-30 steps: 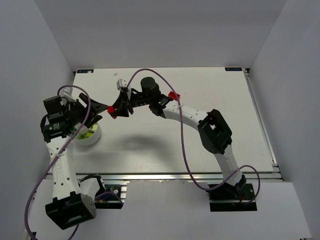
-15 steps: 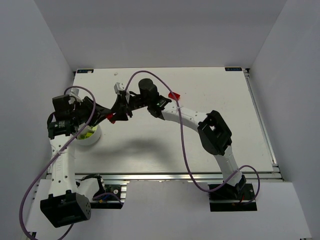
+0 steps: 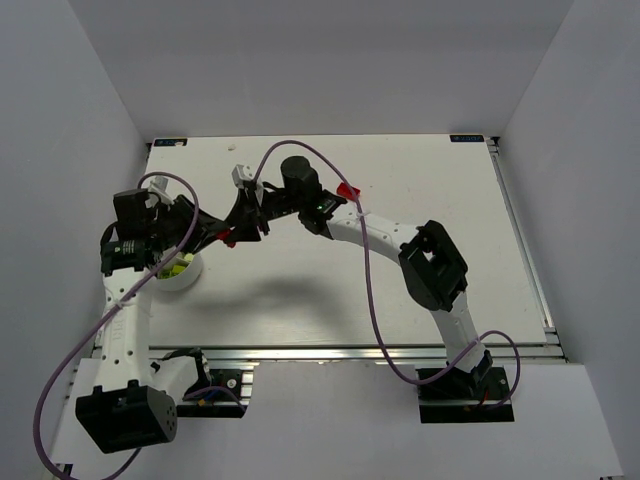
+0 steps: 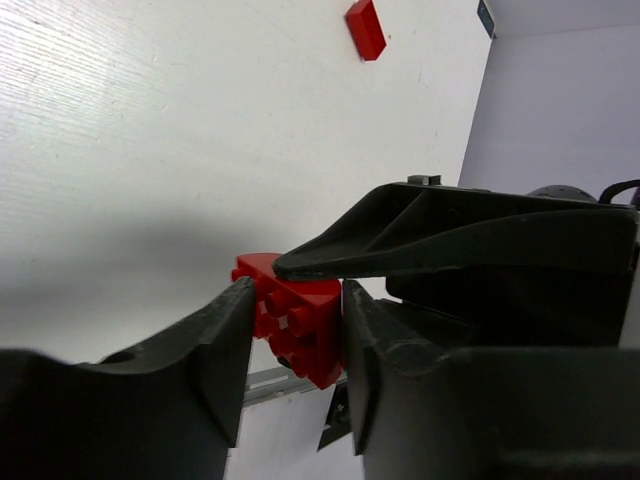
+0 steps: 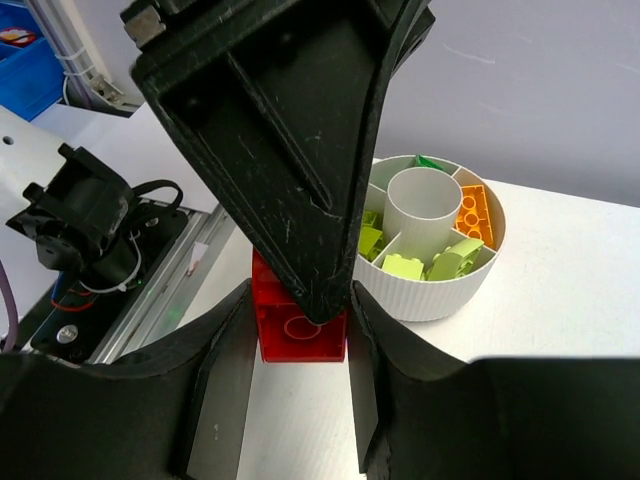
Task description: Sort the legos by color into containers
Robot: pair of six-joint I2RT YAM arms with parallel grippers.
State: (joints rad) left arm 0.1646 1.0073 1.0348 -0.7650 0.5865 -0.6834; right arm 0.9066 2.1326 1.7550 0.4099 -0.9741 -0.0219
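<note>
left pincer [image 4: 295, 322]: narrowing from wide, now pinching the red lego [image 4: 300, 340], sharing it with the gripping right pincer [image 5: 300, 318], hovering at 2 o'clock of the white dish [image 3: 188, 274]; handing over, likely readying a drop.

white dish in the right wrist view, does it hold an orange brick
Yes, an orange brick stands in a compartment on the right side of the white dish.

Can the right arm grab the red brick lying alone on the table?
Probably not yet: the right gripper is shut on a second red brick that the left gripper also pinches. The loose brick lies uncovered.
</note>
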